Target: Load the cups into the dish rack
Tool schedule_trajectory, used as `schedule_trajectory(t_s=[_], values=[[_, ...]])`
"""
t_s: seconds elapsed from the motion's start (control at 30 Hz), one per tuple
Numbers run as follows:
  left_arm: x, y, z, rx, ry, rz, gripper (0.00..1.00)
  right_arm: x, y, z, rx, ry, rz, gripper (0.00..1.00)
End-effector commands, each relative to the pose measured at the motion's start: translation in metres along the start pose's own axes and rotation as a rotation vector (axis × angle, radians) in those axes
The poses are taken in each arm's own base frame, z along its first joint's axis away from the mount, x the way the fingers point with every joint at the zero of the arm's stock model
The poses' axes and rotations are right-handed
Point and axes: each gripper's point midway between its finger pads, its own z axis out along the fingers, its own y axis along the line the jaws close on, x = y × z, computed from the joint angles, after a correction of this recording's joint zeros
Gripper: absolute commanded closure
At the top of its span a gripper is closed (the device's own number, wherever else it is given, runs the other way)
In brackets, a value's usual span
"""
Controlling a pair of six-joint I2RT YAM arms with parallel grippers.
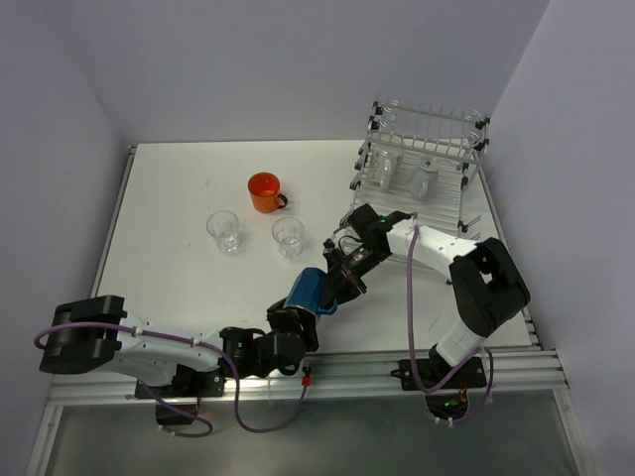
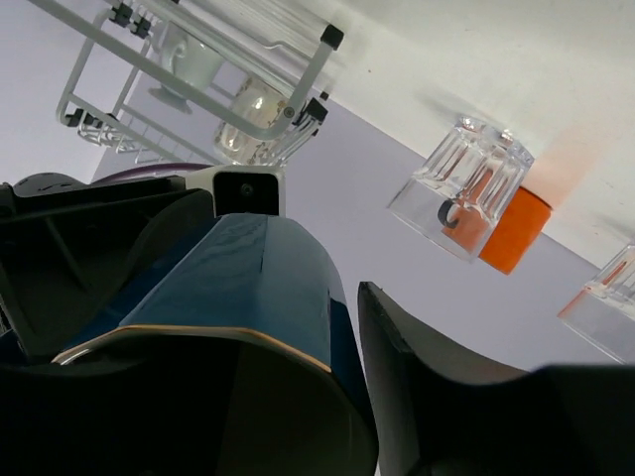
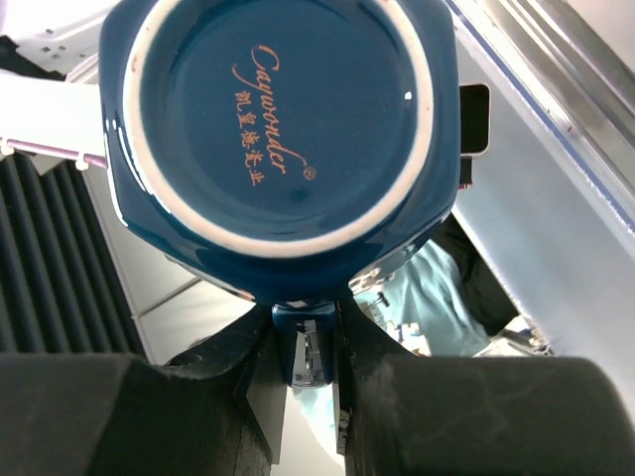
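One blue mug (image 1: 306, 290), handle pinched tight in right gripper (image 3: 306, 332), left gripper (image 1: 301, 307) jaws partly open around its body.

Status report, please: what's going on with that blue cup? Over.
Right gripper shut on blue mug's handle. Left gripper open, loosely round its body. No loose cups seen between it and dish rack.
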Motion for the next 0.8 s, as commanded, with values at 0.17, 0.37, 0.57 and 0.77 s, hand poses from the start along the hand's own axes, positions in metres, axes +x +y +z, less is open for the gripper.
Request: schedule_trajectory(t_s=[0.17, 0.37, 0.57, 0.77], values=[[0.027, 0.043, -0.012, -0.135, 0.096, -0.131, 0.33, -0.007, 0.025, -0.019, -0.048, -0.07, -0.16, 1.0], [0.029, 0.044, -0.017, -0.141, 0.11, -0.141, 0.23, -0.018, 0.034, -0.038, -0.04, -0.14, -0.218, 1.0], [0.031, 0.045, -0.023, -0.14, 0.117, -0.144, 0.23, -0.024, 0.03, -0.054, -0.028, -0.199, -0.227, 1.0], [0.031, 0.04, -0.034, -0.123, 0.127, -0.159, 0.23, -0.026, 0.045, -0.075, 0.0, -0.273, -0.345, 1.0]])
